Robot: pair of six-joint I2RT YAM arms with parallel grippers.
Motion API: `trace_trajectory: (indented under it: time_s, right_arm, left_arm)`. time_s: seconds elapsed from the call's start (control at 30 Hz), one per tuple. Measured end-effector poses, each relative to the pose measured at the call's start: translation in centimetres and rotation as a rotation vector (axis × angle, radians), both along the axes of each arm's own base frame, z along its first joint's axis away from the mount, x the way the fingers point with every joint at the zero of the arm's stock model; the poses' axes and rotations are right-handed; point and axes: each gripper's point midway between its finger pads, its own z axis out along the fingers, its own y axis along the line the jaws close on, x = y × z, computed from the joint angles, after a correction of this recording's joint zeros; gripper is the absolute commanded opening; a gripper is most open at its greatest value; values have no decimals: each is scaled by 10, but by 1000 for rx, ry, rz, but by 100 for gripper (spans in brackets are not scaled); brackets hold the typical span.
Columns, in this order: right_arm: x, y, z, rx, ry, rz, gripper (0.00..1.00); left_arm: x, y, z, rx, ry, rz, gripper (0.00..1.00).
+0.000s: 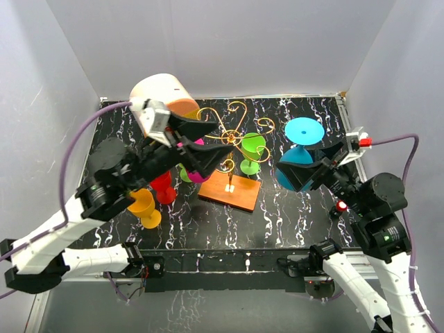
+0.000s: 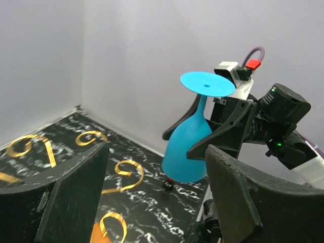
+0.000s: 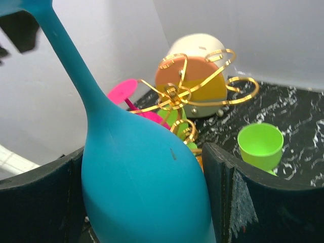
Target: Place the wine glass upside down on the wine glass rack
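**Right claw clamped on the upturned blue glass, right of the rack**

Right claw (image 1: 305, 166) grips the blue wine glass (image 1: 304, 130) by its bowl, one finger on each side, as its wrist view shows (image 3: 147, 202). The glass is upside down, with its flat round foot on top and its bowl below. It is held clear of the black marbled table (image 1: 291, 215), to the right of the wine glass rack (image 1: 232, 139) and apart from it. No part of the glass touches the gold wire arms.

The rack stands at mid-table on its orange base (image 1: 230, 191), with its curled arms spreading from the central post.

Left claw (image 1: 215, 147) sits at the rack's left side with its fingers spread wide and nothing between them; its wrist view (image 2: 157, 202) looks across to the blue glass.

A pink glass (image 3: 123, 90) is at the left of the rack with its foot uppermost. Whether it hangs from an arm cannot be told.

A green glass (image 1: 251, 146) stands just right of the post. A red glass (image 1: 164, 187) and a yellow glass (image 1: 143, 207) stand near left, under the left arm. A cream-and-orange drum box (image 1: 163, 97) lies at the far left.
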Motion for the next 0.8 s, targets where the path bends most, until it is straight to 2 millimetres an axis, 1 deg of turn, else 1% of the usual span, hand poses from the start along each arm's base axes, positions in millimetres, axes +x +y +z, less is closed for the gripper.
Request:
trace_trajectory:
  time_s: [0.1, 0.17, 0.27, 0.33, 0.4, 0.57, 0.7, 0.8]
  right_arm:
    - [6, -1, -25, -29, 43, -16, 47]
    - [10, -1, -39, -41, 71, -24, 47]
    - [15, -1, -61, -53, 111, -35, 47]
    - [18, 0, -75, -58, 126, -37, 46]
    - [25, 2, -89, -61, 135, -38, 44]
    - [38, 5, -118, -64, 144, -43, 44]
    - [42, 6, -127, -51, 115, -47, 45]
    - [43, 5, -125, -37, 77, -53, 45]
  left_arm:
    - [-1, 35, -3, 14, 13, 92, 76]
    - [2, 55, -8, 26, 34, 161, 76]
    - [6, 79, -21, 46, 70, 246, 76]
    - [9, 91, -32, 62, 100, 297, 76]
    - [13, 97, -45, 81, 127, 335, 76]
    - [21, 102, -72, 135, 180, 391, 76]
    - [25, 104, -80, 154, 199, 423, 77]
    - [27, 108, -81, 156, 205, 445, 77]
